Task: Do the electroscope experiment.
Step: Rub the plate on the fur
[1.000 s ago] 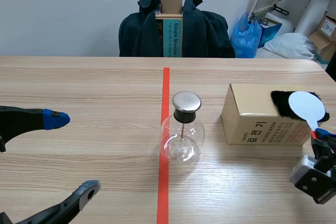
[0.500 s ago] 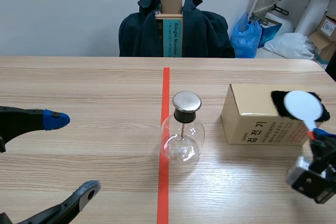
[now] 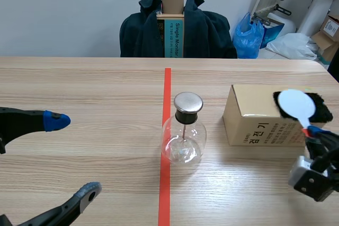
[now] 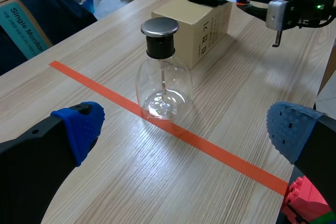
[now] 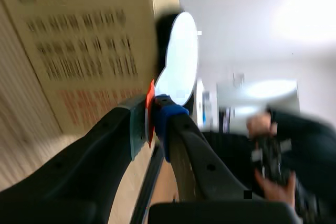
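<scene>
Scene view: clear glass flask with round metal cap stands upright on the orange-red tape line, mid table. To its right, apart, we see a brown cardboard box with a black fur patch on top. Right gripper is clamped on the red handle of a white round paddle, disc over the fur; touching or not, we cannot tell. Left gripper is spread wide, holding nothing, well left of the flask.

Left wrist view: own blue pads wide apart, flask ahead between them, box behind it. We judge the flask light, smooth, fragile; best hold is the black stopper neck, not the thin bulb. Paddle looks light, stiff, thin; we would hold it by the handle, disc free.

Right wrist view: fingers almost together, red handle pinched between the pads, disc past the tips, beside the box's printed side.

Surface is a light wooden table, matte grain. Behind it a grey wall, a chair with dark jacket, a blue plastic bag.
</scene>
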`<move>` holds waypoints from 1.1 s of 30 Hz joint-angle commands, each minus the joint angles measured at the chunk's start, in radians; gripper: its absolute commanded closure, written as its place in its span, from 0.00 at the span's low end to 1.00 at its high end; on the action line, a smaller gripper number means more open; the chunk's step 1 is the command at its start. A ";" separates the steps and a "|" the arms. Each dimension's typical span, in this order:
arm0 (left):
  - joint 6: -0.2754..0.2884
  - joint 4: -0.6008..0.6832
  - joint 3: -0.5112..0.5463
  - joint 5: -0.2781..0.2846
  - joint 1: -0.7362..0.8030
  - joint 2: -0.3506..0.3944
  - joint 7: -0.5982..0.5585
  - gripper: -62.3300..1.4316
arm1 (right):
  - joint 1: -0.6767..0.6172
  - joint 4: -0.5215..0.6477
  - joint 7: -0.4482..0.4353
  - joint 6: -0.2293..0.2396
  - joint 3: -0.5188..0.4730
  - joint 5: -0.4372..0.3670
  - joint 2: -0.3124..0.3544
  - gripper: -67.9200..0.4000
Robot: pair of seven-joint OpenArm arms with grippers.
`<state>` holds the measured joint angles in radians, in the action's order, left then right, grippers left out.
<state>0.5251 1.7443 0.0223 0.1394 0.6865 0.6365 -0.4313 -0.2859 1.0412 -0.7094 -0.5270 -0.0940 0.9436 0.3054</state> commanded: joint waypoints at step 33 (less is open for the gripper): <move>0.000 0.005 0.001 0.014 -0.003 -0.007 -0.014 0.00 | -0.013 0.131 0.321 0.024 0.035 -0.039 0.008 0.98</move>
<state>0.5247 1.7443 0.0223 0.1394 0.6861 0.6346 -0.4313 -0.2958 1.1580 -0.3798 -0.4995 -0.0483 0.9058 0.2901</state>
